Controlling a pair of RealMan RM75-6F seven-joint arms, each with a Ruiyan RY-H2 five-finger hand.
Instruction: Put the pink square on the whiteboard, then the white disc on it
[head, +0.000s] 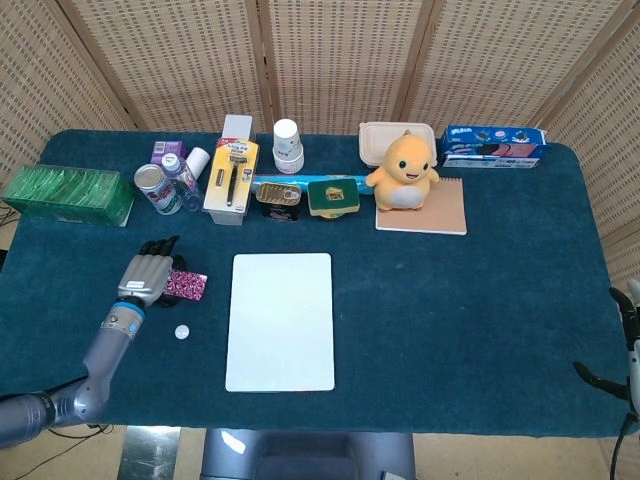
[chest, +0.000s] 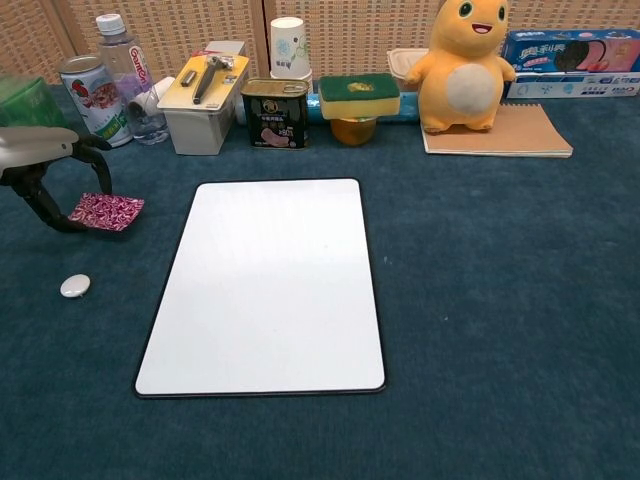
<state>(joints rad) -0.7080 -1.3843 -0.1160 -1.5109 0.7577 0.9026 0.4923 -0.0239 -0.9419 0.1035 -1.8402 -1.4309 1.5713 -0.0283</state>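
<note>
The pink patterned square is raised a little off the blue cloth, left of the whiteboard. My left hand pinches its left edge, with dark fingertips under and over it. In the head view the same hand covers the left part of the pink square. The white disc lies on the cloth below the hand, apart from it, and shows as the small white disc left of the whiteboard. My right hand shows only at the far right edge, fingers spread, holding nothing.
A row of items lines the back: a green box, a can, a bottle, a yellow-lidded box, a tin, a paper cup, a yellow plush on a notebook, and a cookie box.
</note>
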